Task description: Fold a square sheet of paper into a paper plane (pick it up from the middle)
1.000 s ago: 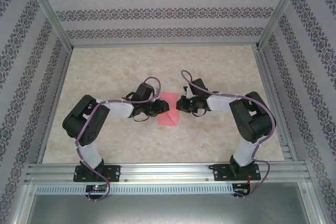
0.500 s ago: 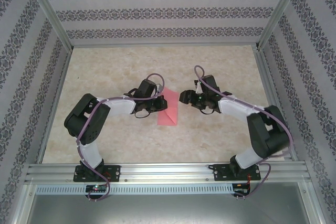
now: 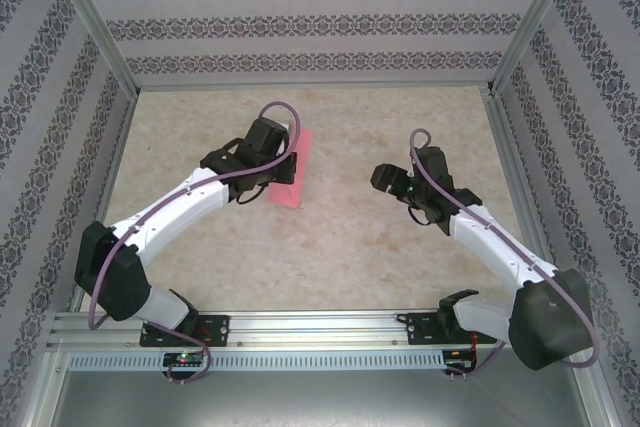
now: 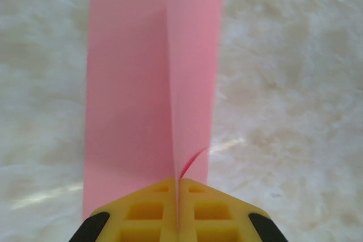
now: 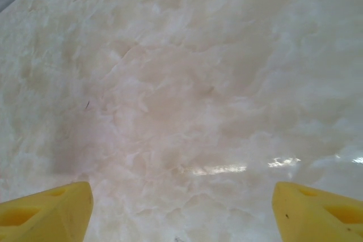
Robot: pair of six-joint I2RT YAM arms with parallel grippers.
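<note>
We count two arms, two grippers and one paper held above the surface point(image 3: 330, 257). On the left, the left arm reaches from the near edge toward the middle. There the left gripper point(image 3: 283, 165) is clamped on the paper point(image 3: 298, 147). From the left wrist we see its two yellow fingers point(image 4: 142, 219) pressed together with no gap, pinching a raised fold of the paper. One pink flap stands up from the pinch, and the rest hangs above the surface to its left. A small curl shows in the paper's edge right at the fingertips. The paper hangs just left of the surface's middle, a little toward the far edge. To the right, well apart from the paper, the right gripper point(image 3: 385, 177) hangs over bare surface, holding nothing. From the right wrist we see its two yellow fingers point(image 5: 51, 208) standing wide apart, with marbled surface between them.
</note>
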